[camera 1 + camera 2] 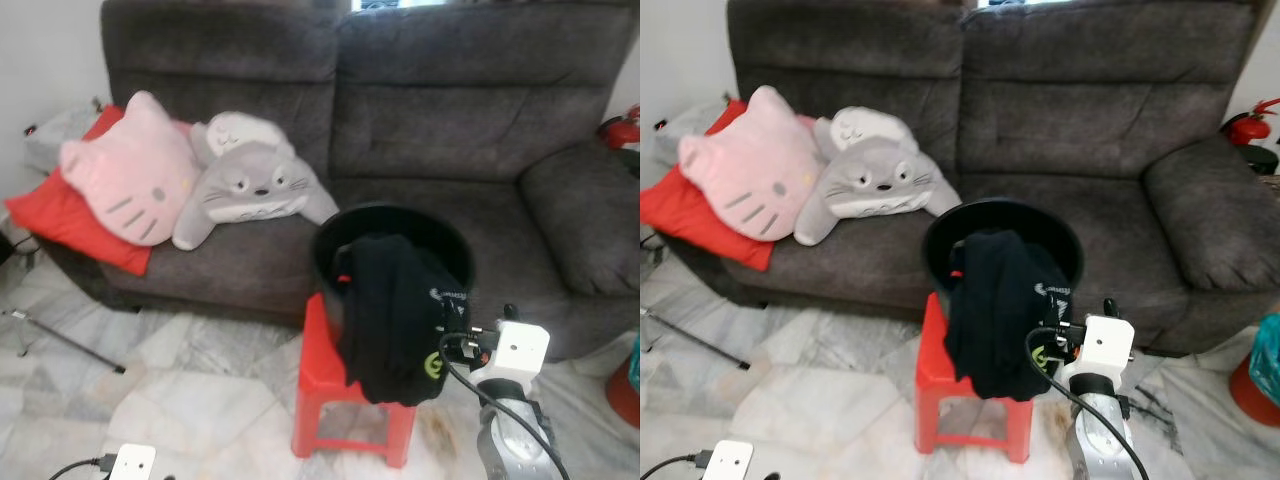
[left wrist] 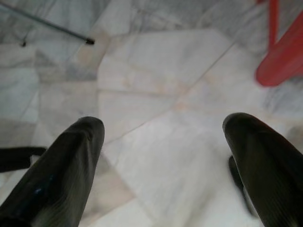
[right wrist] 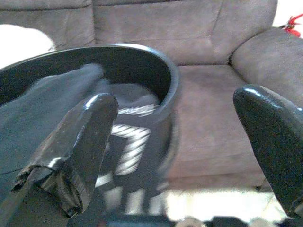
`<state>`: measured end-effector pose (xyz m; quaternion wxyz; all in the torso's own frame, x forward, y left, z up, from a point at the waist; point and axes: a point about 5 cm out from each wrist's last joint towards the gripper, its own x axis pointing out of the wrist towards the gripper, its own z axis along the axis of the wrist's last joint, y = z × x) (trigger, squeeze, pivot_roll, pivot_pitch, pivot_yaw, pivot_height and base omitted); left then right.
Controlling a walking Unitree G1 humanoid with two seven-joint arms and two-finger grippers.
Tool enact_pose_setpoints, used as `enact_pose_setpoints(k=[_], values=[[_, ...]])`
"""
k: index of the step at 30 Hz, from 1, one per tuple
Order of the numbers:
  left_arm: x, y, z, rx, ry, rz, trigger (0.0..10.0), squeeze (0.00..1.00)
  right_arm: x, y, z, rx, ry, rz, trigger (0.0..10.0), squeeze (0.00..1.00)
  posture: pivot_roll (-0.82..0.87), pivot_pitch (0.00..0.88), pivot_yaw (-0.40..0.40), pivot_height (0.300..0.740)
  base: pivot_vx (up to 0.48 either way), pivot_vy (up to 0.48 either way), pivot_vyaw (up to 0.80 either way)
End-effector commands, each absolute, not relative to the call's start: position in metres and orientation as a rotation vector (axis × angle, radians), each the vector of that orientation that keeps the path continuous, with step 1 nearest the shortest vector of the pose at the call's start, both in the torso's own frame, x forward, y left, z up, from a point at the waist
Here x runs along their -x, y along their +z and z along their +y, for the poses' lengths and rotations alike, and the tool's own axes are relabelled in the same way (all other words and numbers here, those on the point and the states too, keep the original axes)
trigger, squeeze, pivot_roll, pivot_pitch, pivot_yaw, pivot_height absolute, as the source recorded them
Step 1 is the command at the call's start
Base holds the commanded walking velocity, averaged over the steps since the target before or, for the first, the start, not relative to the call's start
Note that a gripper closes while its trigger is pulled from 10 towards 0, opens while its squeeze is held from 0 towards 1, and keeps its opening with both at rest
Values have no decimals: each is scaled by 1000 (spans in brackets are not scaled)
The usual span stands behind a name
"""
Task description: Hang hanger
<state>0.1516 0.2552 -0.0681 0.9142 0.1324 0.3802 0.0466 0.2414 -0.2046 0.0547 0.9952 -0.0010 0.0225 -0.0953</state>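
Note:
A black bucket (image 1: 400,215) stands on a red plastic stool (image 1: 318,365) in front of the sofa. A black garment (image 1: 395,320) with a small white print hangs over the bucket's front rim and down past the stool's seat. My right gripper (image 3: 175,127) is open, level with the bucket's rim (image 3: 142,52) and pointing at the sofa; its white wrist (image 1: 520,348) sits just right of the cloth. Low at the left, my left gripper (image 2: 163,137) hangs open over the marble floor with nothing between its fingers.
A grey sofa (image 1: 450,120) runs along the back, bearing a pink cat cushion (image 1: 135,180), a grey plush (image 1: 250,185) and a red pillow (image 1: 60,215). A thin dark rod (image 1: 70,345) lies on the floor at left. Red objects (image 1: 625,385) stand at the right edge.

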Motion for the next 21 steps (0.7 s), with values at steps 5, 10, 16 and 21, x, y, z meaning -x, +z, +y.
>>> enact_pose_setpoints(k=[5, 10, 16, 21], values=[[-147, -73, 255, -288, 77, 802, 10000, 0, -243, 65, -197, 13, -170, -11, 10000, 0, -132, 0, 31, 740, 105, 0, 0], [-149, -73, 252, -291, 73, 794, 10000, 0, -235, 63, -197, 20, -171, -8, 10000, 0, -132, 0, 31, 740, 0, 0, 0], [-148, -75, 250, -292, 72, 795, 10000, 0, -218, 55, -201, -21, -211, 12, 10000, 0, -138, 0, 31, 740, 0, 0, 0], [-144, -76, 249, -295, 76, 797, 10000, 0, -208, 49, -210, -84, -264, 39, 10000, 0, -140, 0, 29, 740, 0, 0, 0]])
